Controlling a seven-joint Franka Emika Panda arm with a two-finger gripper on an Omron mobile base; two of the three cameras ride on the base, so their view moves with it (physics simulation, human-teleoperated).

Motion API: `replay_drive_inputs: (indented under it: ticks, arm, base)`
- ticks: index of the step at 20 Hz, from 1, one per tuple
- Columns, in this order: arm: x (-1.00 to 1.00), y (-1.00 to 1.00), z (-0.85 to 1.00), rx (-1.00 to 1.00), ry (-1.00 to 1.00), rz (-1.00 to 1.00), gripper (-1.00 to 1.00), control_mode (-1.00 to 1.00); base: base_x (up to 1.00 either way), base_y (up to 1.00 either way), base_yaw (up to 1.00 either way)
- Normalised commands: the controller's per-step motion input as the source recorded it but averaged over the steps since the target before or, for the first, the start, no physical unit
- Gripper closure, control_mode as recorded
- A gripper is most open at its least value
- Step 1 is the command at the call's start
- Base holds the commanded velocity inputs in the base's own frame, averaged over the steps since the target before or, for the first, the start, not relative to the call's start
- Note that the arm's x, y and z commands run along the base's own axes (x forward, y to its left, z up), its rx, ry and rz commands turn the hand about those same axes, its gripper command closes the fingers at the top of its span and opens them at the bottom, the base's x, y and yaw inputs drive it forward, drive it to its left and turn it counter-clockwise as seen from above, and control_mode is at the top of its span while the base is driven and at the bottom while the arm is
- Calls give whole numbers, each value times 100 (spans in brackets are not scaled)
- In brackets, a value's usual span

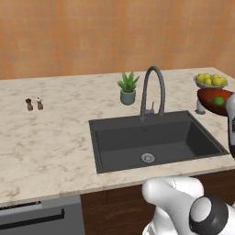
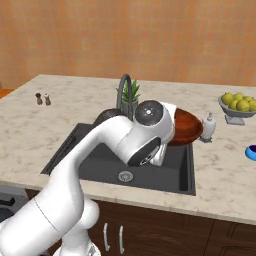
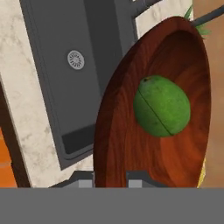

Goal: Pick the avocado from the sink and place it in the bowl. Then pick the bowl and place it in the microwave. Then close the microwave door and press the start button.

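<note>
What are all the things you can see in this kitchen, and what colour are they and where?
avocado: one, green, lying inside the bowl
bowl: one, reddish-brown, lifted off the counter over the sink's right end
sink: one, dark grey, set into the counter, round steel drain in its floor
faucet: one, dark grey, arched, behind the sink
potted plant: one, green leaves in a grey-green pot, left of the faucet
shakers: two, brown, one with a white top, far left on the counter
fruit bowl: one, grey, full of yellow lemons, right on the counter
soap bottle: one, white, right of the sink
blue cup: one, right counter edge
arm: one, white
end effector: one, closed on the bowl's rim
</note>
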Motion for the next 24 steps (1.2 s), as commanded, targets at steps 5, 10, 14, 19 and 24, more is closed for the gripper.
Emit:
replay_drive_inputs:
  ticks: [5, 10, 14, 19, 24]
  arm:
    - [-5, 100, 10, -18, -11, 0, 100, -100]
    - [-7, 70, 22, -17, -9, 1, 100, -100]
    - [-22, 51, 11, -6, -10, 5, 100, 100]
    - [0, 0, 0, 0, 0, 0, 100, 100]
    - [0, 0, 0, 0, 0, 0, 100, 100]
  base:
    - [0, 0, 0]
    - [0, 0, 0]
    - [-8, 13, 3]
    - [-51, -4, 9]
    - [-27, -22, -50]
